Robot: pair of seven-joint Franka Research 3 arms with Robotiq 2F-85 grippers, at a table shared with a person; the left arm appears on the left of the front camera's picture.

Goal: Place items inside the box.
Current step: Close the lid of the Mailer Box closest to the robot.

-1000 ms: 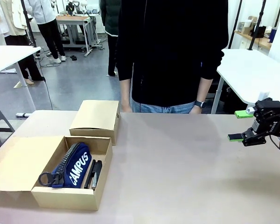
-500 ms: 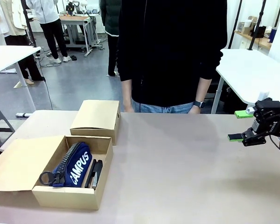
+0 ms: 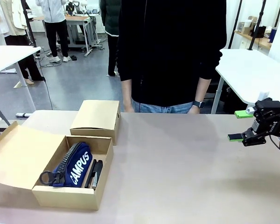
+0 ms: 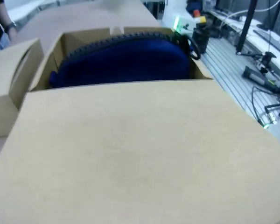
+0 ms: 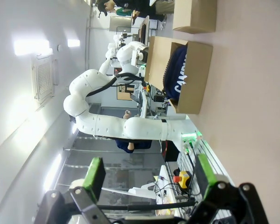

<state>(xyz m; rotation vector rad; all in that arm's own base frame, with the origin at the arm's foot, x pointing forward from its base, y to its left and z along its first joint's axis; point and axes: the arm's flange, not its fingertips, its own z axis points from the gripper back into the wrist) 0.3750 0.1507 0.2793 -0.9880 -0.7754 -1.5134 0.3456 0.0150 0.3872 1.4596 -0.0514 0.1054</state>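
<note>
Navy zip pouch [image 3: 73,166] lettered "CAMPUS" lies inside the open box [image 3: 70,196], filling its left and middle part; the black stapler [image 3: 96,173] lies alongside it against the box's right wall. A dark slim item sits between the two, possibly the marker pen, too small to tell. No grey pouch or yellow knife is discernible in the box. The box lid flap [image 3: 19,156] stands tilted up from the left edge, raised off the counter [image 3: 186,168]; in the left wrist view the flap [image 4: 140,154] spans the near field with the pouch [image 4: 126,60] beyond it. Judged step: closing the flap over the packed contents with the left arm. The left end effector is hidden behind the cardboard, so I cannot tell how its jaws stand. To do this well: push the flap evenly from its outer edge, swing it about the hinge line, and keep the box from sliding toward the second, closed box [image 3: 96,119] just behind it. The right end effector [image 3: 241,125] hangs at the counter's right edge, jaws fully spread, holding nothing, well apart from the box.
</note>
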